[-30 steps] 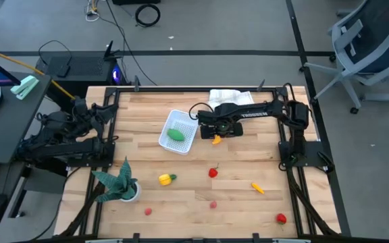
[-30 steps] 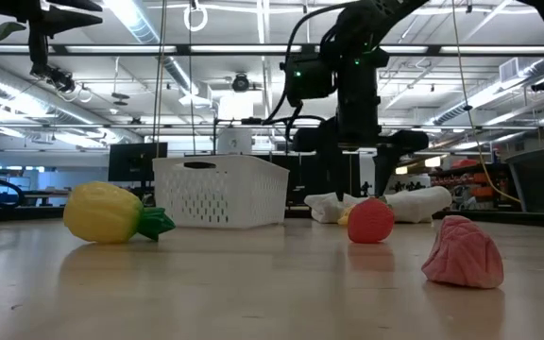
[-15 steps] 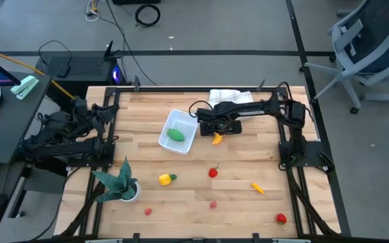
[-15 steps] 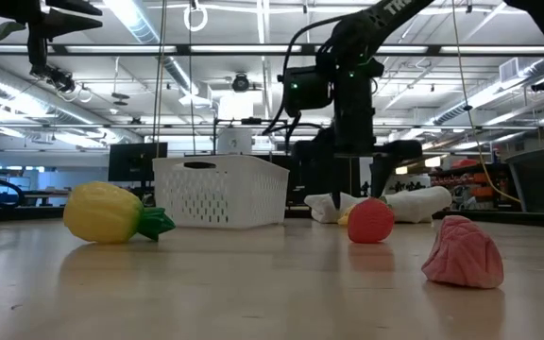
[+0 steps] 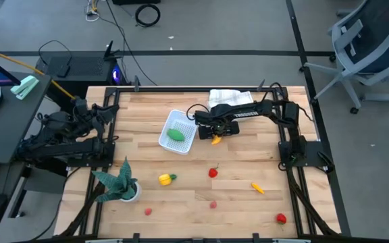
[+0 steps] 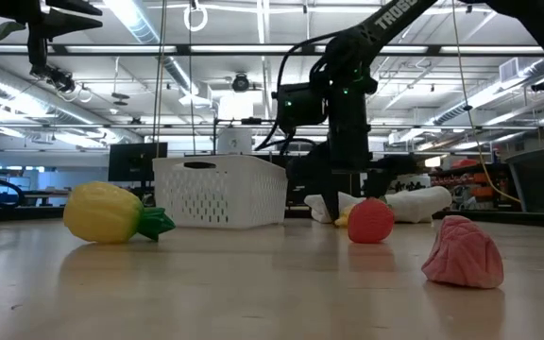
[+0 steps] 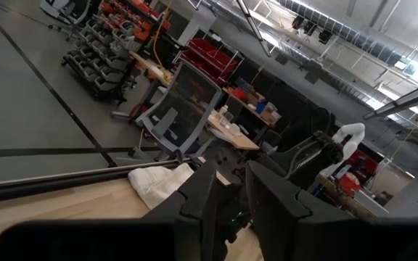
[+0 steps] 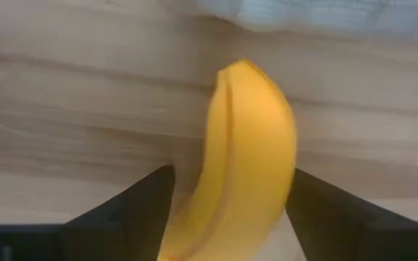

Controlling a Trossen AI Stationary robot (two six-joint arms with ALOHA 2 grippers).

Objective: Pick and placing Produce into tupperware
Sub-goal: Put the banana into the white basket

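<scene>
The yellow banana (image 5: 216, 140) lies on the wooden table, just right of the white tupperware (image 5: 167, 140). The tupperware has a green piece (image 5: 175, 134) in it. My right gripper (image 8: 232, 174) points down over the banana, open. Its two fingers (image 8: 140, 206) stand one on either side of the banana (image 8: 249, 145), with a strip of table showing beside one of them. My left gripper (image 7: 232, 210) waits off the table's left edge (image 5: 80, 128) with its fingers close together and nothing between them.
More produce lies toward the near edge: a yellow piece with a green tip (image 5: 167, 179), red pieces (image 5: 213, 173) (image 5: 281, 218), an orange one (image 5: 256, 187) and pink ones (image 5: 213, 204). A potted plant (image 5: 120, 185) stands near left. A white cloth (image 5: 229, 96) lies at the far edge.
My right gripper has come down over the banana and shifted a little toward the tupperware, fingers still pointing down. The banana has stayed where it was.
</scene>
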